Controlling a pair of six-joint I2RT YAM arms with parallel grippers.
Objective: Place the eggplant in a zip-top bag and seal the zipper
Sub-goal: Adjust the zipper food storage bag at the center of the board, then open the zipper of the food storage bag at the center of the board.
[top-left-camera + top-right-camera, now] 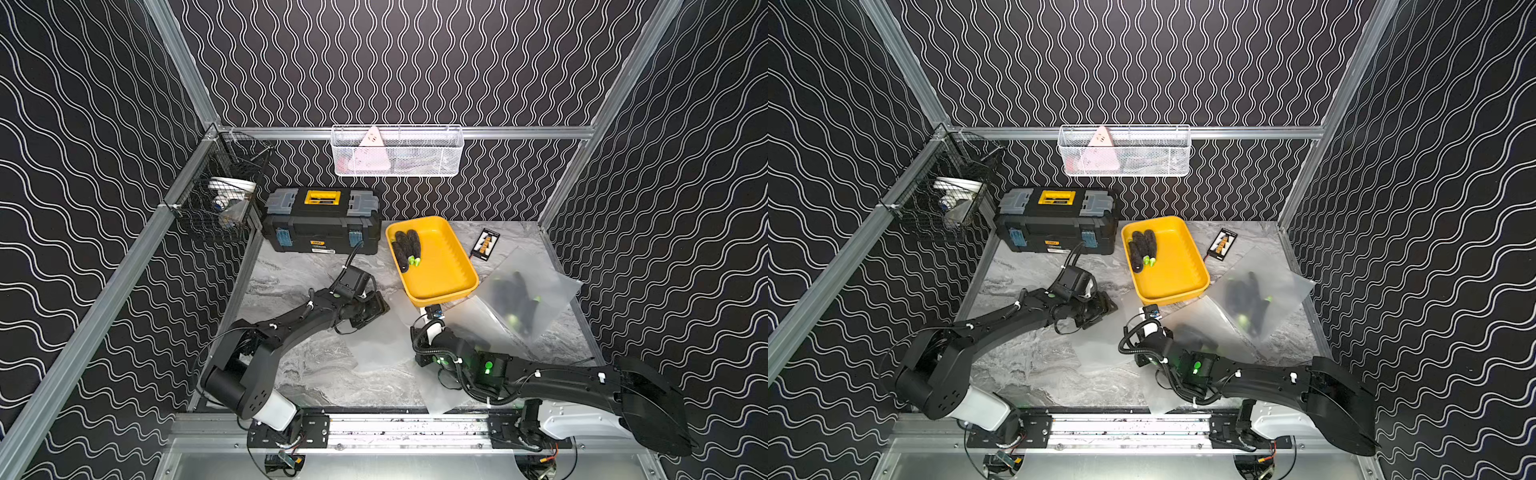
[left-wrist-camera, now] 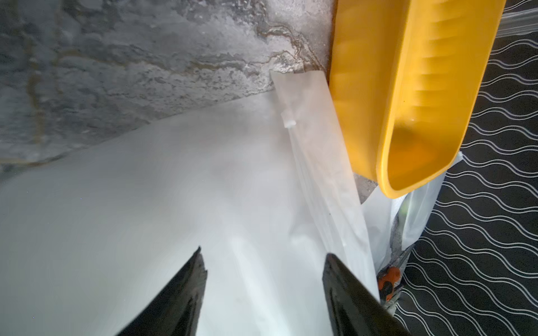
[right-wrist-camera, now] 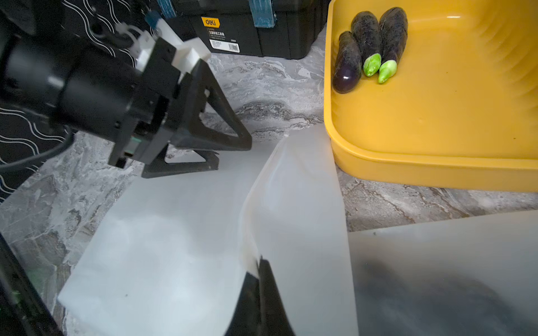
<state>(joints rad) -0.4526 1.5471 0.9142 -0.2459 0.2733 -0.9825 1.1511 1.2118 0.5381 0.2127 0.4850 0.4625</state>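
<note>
Here right tool [image 3: 258, 264] pinches bag [image 3: 174, 232]; left tool [image 2: 263, 252] open.

Smooth grey marble-patterned tabletop [image 1: 282, 274] with a faint sheen. Glossy, smooth yellow plastic tray [image 3: 422, 171]. Frosted matt plastic-film zip-top bag [image 3: 174, 247] (translucent, softly creased). Shiny dark-skinned eggplants [image 3: 368, 32]. Matt black plastic toolbox [image 1: 320, 232]. White painted wire-mesh basket [image 1: 436, 162].

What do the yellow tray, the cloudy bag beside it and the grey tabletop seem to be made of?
Yellow rectangular tray: likely moulded plastic, semi-gloss; rounded rim, ribbed wall, soft highlights.
Thin frosted bag: flexible plastic film, matte and translucent; it bends in a soft fold.
Grey veined tabletop: marble look with slight sheen; real stone or printed laminate, I cannot tell.
</note>
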